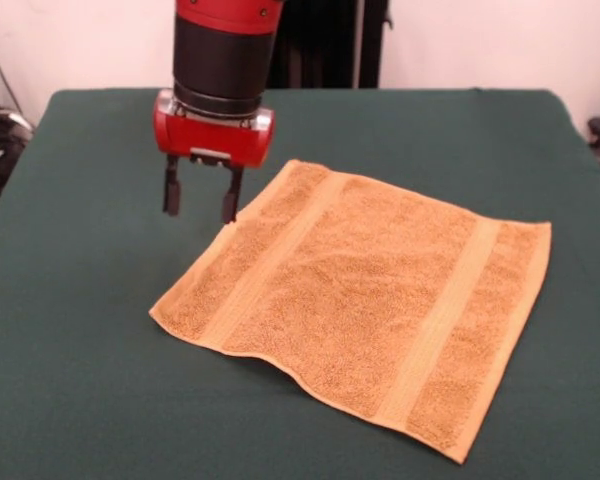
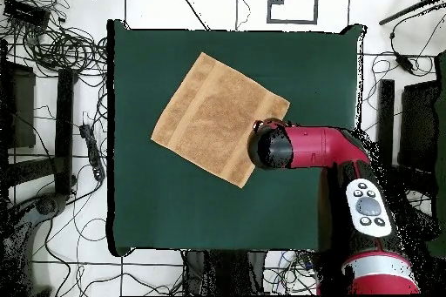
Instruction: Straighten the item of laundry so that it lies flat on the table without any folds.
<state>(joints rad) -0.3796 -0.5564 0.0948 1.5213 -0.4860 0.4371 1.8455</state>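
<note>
On the table (image 1: 70, 400), the orange-tan towel (image 1: 365, 310) lies spread out near the middle, turned diamond-wise to the table edges, two lighter woven bands running near opposite sides, front edge slightly lifted in a small ripple. Red and black arm comes straight down, gripper (image 1: 202, 198) hanging just beside the towel's far-left edge, fingers (image 1: 171, 190) parted and holding nothing, tips close over the cloth.
</note>
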